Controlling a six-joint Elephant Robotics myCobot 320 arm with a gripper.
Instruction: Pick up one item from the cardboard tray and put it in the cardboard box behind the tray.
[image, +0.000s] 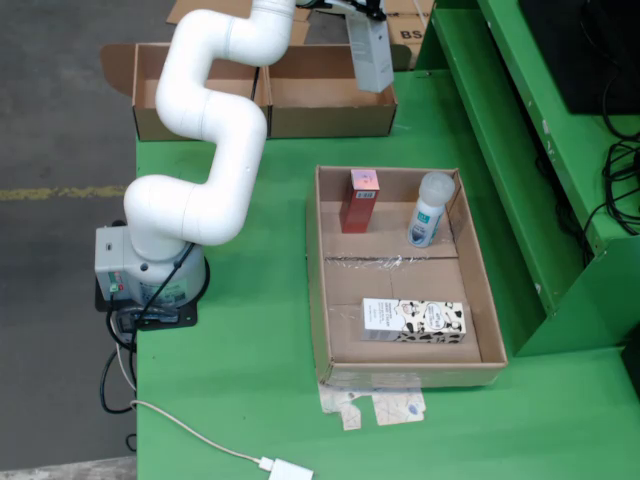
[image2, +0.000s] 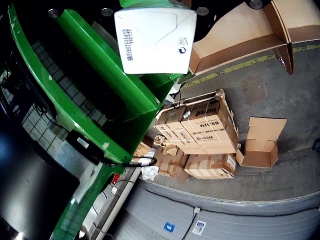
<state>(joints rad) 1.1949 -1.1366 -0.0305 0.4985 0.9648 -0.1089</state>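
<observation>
A shallow cardboard tray (image: 318, 285) lies on the green table. It holds a red box (image: 360, 200), a white bottle (image: 430, 212) and a cow-patterned carton (image: 413, 320). Behind it stand two open cardboard boxes, one to the right (image: 330, 118) and one to the left (image: 160, 120). My gripper (image: 365, 12) is at the top edge of the fixed view, shut on a tall white carton (image: 371, 55) that hangs over the right box's far right corner. The wrist view shows the carton's white end (image2: 152, 37) close up, with cardboard box flaps (image2: 235, 37) beside it. My fingers are hidden there.
The white arm's base (image: 145, 270) sits at the table's left edge, with cables trailing to the front. A raised green frame (image: 510, 150) runs along the right. Torn paper scraps (image: 385, 408) lie in front of the tray. Stacked cartons (image2: 200, 130) stand on the floor.
</observation>
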